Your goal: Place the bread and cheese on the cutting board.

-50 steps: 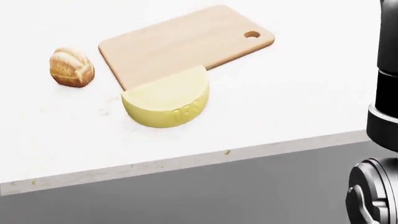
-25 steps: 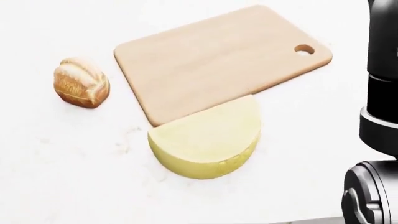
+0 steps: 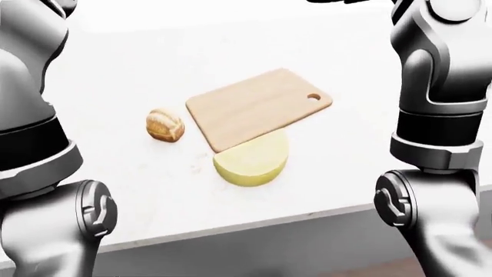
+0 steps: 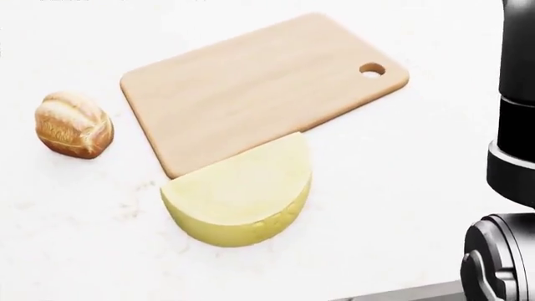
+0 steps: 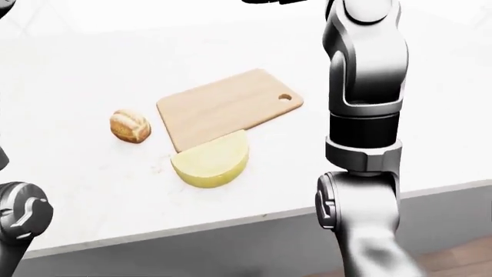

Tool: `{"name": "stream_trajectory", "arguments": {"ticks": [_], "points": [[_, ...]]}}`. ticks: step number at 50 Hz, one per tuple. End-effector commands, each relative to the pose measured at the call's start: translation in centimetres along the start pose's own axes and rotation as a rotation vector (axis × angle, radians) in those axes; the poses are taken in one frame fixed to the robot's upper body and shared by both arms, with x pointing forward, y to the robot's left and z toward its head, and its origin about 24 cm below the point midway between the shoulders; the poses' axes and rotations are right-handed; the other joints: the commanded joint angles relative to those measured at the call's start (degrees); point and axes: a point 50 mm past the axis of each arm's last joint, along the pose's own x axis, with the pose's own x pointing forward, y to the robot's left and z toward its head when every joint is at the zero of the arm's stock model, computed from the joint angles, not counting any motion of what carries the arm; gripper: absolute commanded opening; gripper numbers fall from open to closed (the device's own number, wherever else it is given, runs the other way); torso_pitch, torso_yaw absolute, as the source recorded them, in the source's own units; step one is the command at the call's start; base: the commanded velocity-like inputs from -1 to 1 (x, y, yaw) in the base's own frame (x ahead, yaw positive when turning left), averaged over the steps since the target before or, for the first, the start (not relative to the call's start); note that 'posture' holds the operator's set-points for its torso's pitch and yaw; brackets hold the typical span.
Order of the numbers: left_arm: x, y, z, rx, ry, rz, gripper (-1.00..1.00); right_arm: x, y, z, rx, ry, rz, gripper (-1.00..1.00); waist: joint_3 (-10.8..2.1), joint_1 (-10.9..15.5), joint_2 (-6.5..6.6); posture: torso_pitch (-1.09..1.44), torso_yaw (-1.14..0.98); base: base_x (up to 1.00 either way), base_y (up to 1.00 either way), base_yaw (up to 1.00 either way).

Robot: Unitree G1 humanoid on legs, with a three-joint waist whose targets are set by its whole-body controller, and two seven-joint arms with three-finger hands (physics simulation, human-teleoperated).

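— So, reading the head view from the left?
— A crusty bread roll [image 4: 73, 124] sits on the white counter [image 4: 393, 188], apart from the wooden cutting board [image 4: 251, 84]. The half-wheel of cheese [image 4: 243, 194] lies with its flat edge against the board's lower edge.
— And the hands?
— Neither shows; only the arms rise out of view.

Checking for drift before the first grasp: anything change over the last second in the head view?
Only the camera moved: the whole head view shifted and the scene looms larger, so the counter edge has nearly left the bottom. The bread, cheese and cutting board keep the same layout: bread apart on the view's left, cheese with its flat edge against the board's lower edge. Nothing was taken hold of or let go; no fingers show.
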Motion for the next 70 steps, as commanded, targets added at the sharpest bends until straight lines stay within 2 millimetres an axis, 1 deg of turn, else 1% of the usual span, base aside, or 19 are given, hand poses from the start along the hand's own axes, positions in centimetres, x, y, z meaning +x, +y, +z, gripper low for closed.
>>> {"name": "stream_trajectory", "arguments": {"ticks": [1, 6, 16, 21, 24, 26, 29, 33, 37, 40, 46, 49, 52, 53, 55, 56, 59, 63, 70], "points": [[-0.4, -0.3, 1.7, -0.025, -0.063, -0.019, 1.0, 0.0, -0.2, 2.1, -0.003, -0.084, -0.008, 1.0, -1.61, 0.02, -0.07, 0.0, 0.0, 0.0, 0.0, 0.0], [-0.6, -0.3, 1.5, -0.012, -0.053, -0.024, 1.0, -0.1, -0.2, 1.9, -0.01, -0.066, -0.003, 1.0, -1.78, -0.04, 0.06, 0.0, 0.0, 0.0, 0.0, 0.0], [-0.6, -0.4, 1.1, 0.019, -0.036, -0.038, 1.0, -0.1, -0.1, 1.5, -0.016, -0.029, 0.008, 1.0, -2.02, 0.07, -0.16, 0.0, 0.0, 0.0, 0.0, 0.0], [-0.5, -0.3, 1.0, 0.02, -0.038, -0.035, 1.0, -0.4, 0.9, 0.1, -0.046, 0.061, 0.085, 1.0, -2.22, 0.08, -0.51, 0.0, 0.0, 0.0, 0.0, 0.0], [-0.5, -0.3, 0.9, 0.024, -0.039, -0.032, 1.0, -1.4, 0.9, -0.2, -0.052, 0.087, 0.073, 1.0, -2.35, 0.13, -0.65, 0.0, 0.0, 0.0, 0.0, 0.0], [-0.6, -0.3, 1.1, 0.024, -0.043, -0.031, 1.0, -2.4, 0.4, -0.7, -0.051, 0.112, 0.05, 1.0, -2.35, 0.26, -0.71, 0.0, 0.0, 0.0, 0.0, 0.0], [-0.5, -0.2, 1.2, 0.024, -0.044, -0.025, 1.0, -3.2, 0.6, -1.2, -0.062, 0.133, 0.052, 1.0, -2.32, 0.45, -0.83, 0.0, 0.0, 0.0, 0.0, 0.0], [-0.4, -0.2, 1.1, 0.027, -0.045, -0.024, 1.0, -4.8, 0.3, -1.9, -0.061, 0.172, 0.046, 1.0, -2.3, 0.52, -0.94, 0.0, 0.0, 0.0, 0.0, 0.0], [-0.4, -0.2, 1.0, 0.028, -0.045, -0.023, 1.0, -5.9, 0.8, -2.8, -0.074, 0.207, 0.06, 1.0, -2.26, 0.6, -0.94, 0.0, 0.0, 0.0, 0.0, 0.0], [-0.5, -0.2, 1.1, 0.028, -0.046, -0.023, 1.0, -6.7, 0.8, -2.7, -0.079, 0.22, 0.061, 1.0, -2.29, 0.59, -0.84, 0.0, 0.0, 0.0, 0.0, 0.0], [-0.4, -0.2, 0.9, 0.03, -0.047, -0.022, 1.0, -8.8, 1.5, -3.1, -0.107, 0.246, 0.089, 1.0, -2.18, 0.64, -0.66, 0.0, 0.0, 0.0, 0.0, 0.0], [-0.4, -0.2, 0.9, 0.031, -0.047, -0.02, 1.0, -10.5, 1.7, -3.2, -0.126, 0.264, 0.104, 1.0, -2.19, 0.64, -0.69, 0.0, 0.0, 0.0, 0.0, 0.0], [-0.4, -0.4, 0.7, 0.037, -0.047, -0.022, 1.0, -12.1, 2.4, -3.1, -0.154, 0.274, 0.141, 1.0, -2.17, 0.7, -0.72, 0.0, 0.0, 0.0, 0.0, 0.0], [-0.5, -0.5, 0.5, 0.044, -0.045, -0.023, 1.0, -13.0, 2.4, -2.9, -0.196, 0.286, 0.171, 1.0, -2.17, 0.69, -0.73, 0.0, 0.0, 0.0, 0.0, 0.0], [-0.5, -0.6, 0.4, 0.05, -0.044, -0.024, 1.0, -13.6, 2.2, -1.8, -0.214, 0.28, 0.186, 1.0, -2.16, 0.79, -0.81, 0.0, 0.0, 0.0, 0.0, 0.0], [-0.6, -0.6, 0.5, 0.05, -0.046, -0.026, 1.0, -13.9, 2.4, -1.6, -0.228, 0.286, 0.206, 1.0, -2.14, 0.81, -0.79, 0.0, 0.0, 0.0, 0.0, 0.0], [-0.5, -0.5, 0.4, 0.05, -0.046, -0.025, 1.0, -14.4, 3.0, -2.0, -0.255, 0.297, 0.238, 1.0, -1.93, 0.69, -0.76, 0.0, 0.0, 0.0, 0.0, 0.0], [-0.5, -0.6, 0.3, 0.051, -0.046, -0.027, 1.0, -13.9, 3.8, -2.0, -0.318, 0.305, 0.292, 1.0, -2.15, 0.42, -0.79, 0.0, 0.0, 0.0, 0.0, 0.0], [-0.5, -0.7, 0.3, 0.053, -0.048, -0.029, 1.0, -13.9, 5.3, -2.8, -0.397, 0.339, 0.392, 1.0, -2.07, 0.39, -0.37, 0.0, 0.0, 0.0, 0.0, 0.0]]}}
